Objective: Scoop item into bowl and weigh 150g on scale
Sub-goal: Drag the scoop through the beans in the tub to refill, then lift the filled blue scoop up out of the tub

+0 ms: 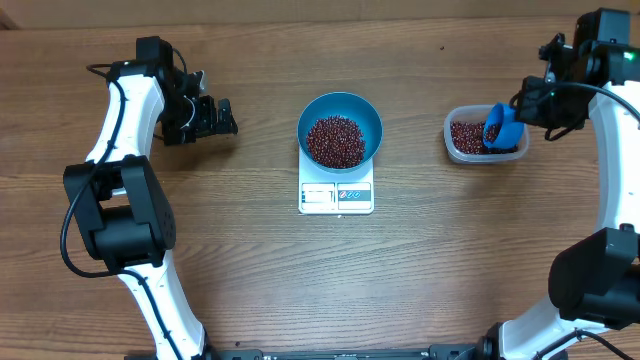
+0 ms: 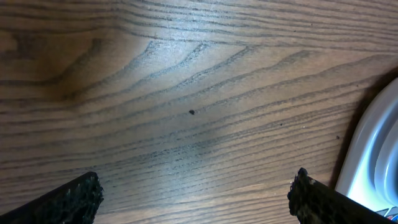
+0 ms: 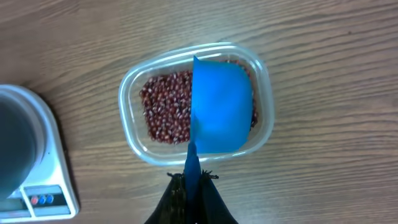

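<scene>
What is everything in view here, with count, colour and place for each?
table: one, brown wood grain, under everything
scale: one, white, centre of the table
bowl: one, blue, standing on the scale
beans: many, dark red-brown, a heap in the bowl and more in the tub
tub: one, clear plastic, right of the scale
scoop: one, blue, over the tub
arms: two, white with black joints, at the left and right sides
left pincer: one, black, open, over the table left of the bowl, holding nothing
right pincer: one, black, shut on the scoop's handle
</scene>
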`<state>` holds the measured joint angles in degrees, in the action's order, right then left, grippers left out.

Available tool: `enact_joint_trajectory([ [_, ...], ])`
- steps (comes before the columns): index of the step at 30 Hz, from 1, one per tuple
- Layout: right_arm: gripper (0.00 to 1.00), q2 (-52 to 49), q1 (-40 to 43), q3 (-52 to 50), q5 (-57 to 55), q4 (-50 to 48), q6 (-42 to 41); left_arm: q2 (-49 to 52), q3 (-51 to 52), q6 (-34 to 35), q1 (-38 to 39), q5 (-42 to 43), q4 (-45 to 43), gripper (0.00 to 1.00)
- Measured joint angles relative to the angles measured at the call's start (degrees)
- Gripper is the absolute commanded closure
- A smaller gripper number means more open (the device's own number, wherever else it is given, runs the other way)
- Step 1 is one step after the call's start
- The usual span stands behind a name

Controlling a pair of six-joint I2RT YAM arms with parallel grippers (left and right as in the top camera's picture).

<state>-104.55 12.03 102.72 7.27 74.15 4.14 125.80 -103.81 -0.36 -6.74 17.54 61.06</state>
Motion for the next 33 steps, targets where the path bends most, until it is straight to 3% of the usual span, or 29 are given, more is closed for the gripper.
enact_joint_trajectory([
  [11,0.96,0.0,0.3,0.0,2.4,0.6,6.5,0.0,0.0,0.0,0.0,0.0,0.0,0.00],
  [23,0.96,0.2,-5.0,-7.4,-4.6,-5.6,14.6,0.0,0.0,0.0,0.0,0.0,0.0,0.00],
  [27,0.96,0.2,-7.7,-8.7,-1.7,-5.9,12.0,0.0,0.0,0.0,0.0,0.0,0.0,0.01],
  [33,0.96,0.2,-3.7,-8.5,2.3,-6.3,6.3,0.0,0.0,0.0,0.0,0.0,0.0,0.01],
])
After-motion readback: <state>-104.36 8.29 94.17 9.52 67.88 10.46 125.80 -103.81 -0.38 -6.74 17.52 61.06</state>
